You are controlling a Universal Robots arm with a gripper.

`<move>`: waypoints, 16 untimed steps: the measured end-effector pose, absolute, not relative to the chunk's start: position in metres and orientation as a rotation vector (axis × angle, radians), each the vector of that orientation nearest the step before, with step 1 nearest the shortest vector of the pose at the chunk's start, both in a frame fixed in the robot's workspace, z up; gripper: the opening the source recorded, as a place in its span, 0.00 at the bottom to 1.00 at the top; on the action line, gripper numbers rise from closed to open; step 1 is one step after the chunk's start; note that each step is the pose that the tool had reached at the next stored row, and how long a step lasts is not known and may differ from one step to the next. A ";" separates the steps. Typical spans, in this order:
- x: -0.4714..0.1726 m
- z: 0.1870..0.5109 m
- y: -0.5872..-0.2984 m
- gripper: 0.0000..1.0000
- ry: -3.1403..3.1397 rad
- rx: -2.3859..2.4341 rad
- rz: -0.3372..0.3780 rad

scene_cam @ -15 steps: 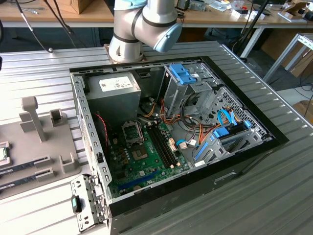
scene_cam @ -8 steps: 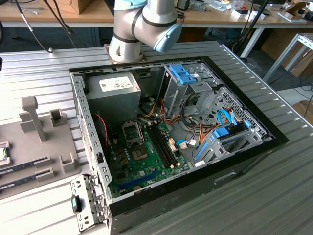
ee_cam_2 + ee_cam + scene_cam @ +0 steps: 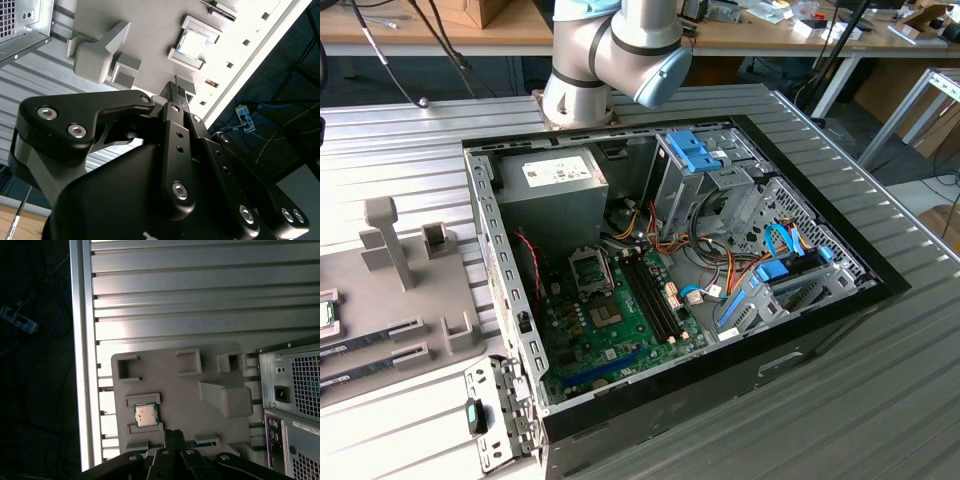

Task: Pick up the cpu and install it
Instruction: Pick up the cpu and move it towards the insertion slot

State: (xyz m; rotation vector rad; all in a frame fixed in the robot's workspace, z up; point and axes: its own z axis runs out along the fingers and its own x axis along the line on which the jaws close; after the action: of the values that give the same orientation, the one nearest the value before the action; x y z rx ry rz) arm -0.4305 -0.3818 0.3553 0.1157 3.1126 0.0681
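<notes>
Plainly, the fingers [image 3: 171, 92] are pressed together with nothing between them. In both wrist views they hang above a grey tray [image 3: 172, 385], a little to one side of the cpu [image 3: 146, 415] and not touching it. The cpu lies flat, metal lid up, in a shallow square pocket on the side of the tray towards the table [image 3: 200, 300] edge, away from the case [image 3: 292, 390].

It looks light, thin and stiff. The smooth lid is probably slippery and the underside is likely delicate. The safest hold seems to be across two opposite edges, where the raised lips of the pocket leave gaps.

An upright post [image 3: 227, 397] and several small blocks stand elsewhere on the tray, apart from the pocket. In the exterior view, memory sticks [image 3: 375, 338] lie in the tray's slots. The open case holds the socket [image 3: 588, 268], with cables [image 3: 650, 235] crowded close by.
</notes>
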 end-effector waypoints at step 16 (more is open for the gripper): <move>-0.431 0.351 -0.382 0.11 3.112 0.108 0.008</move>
State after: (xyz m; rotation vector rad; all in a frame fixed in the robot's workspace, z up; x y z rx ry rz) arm -0.4312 -0.3818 0.3511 0.1079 3.1123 0.0085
